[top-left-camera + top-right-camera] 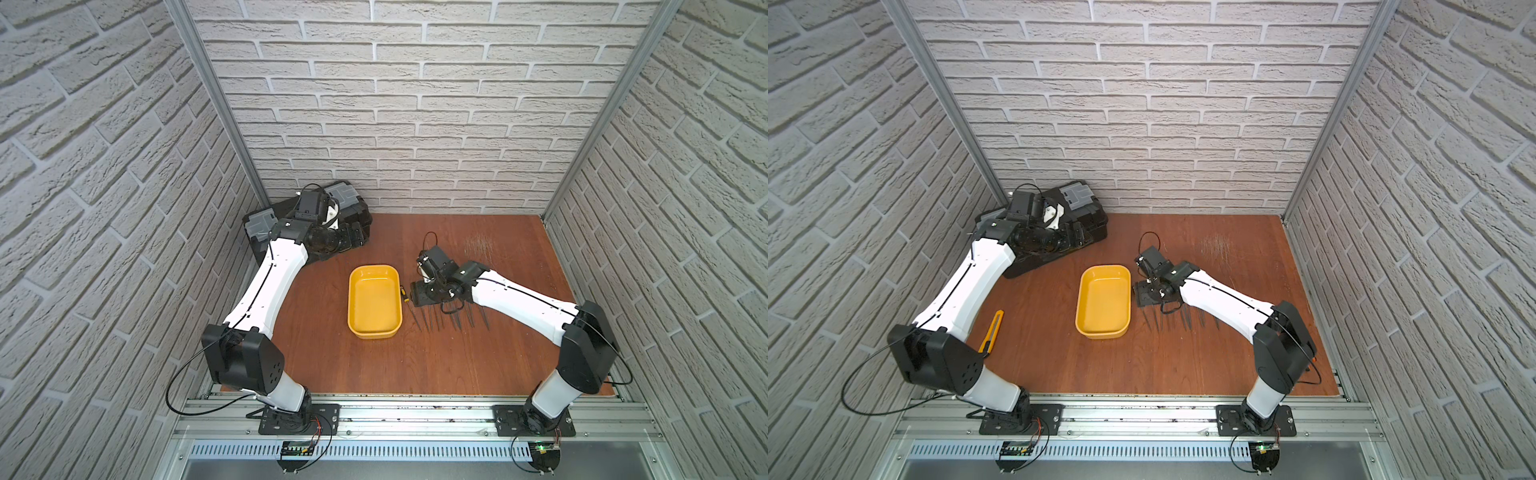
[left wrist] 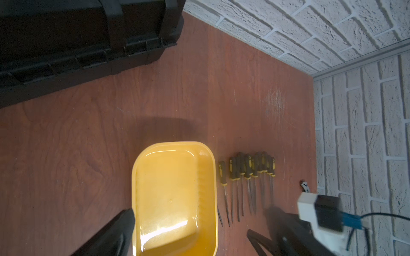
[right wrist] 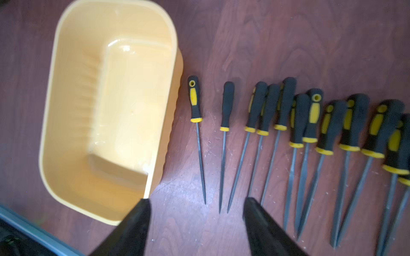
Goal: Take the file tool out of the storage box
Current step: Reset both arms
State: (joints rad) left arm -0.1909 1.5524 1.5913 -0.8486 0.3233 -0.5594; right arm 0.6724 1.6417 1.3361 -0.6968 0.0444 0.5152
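We show a brown wooden table bearing a large black plastic toolbox, which lies beyond the left gripper. That gripper's fingers stand wide with nothing between them. The shallow yellow plastic storage box sits empty, just outside one finger of the right gripper, whose fingers are parted and hold nothing. A row of slim needle files lies ahead of them. At the box end of the row is the file tool with black-and-yellow handle, out on the table, its tip reaching the gap between the fingertips. We judge the step to be withdrawal: rise straight with the fingers apart, brushing neither tip nor rim. We read no brand or lettering.
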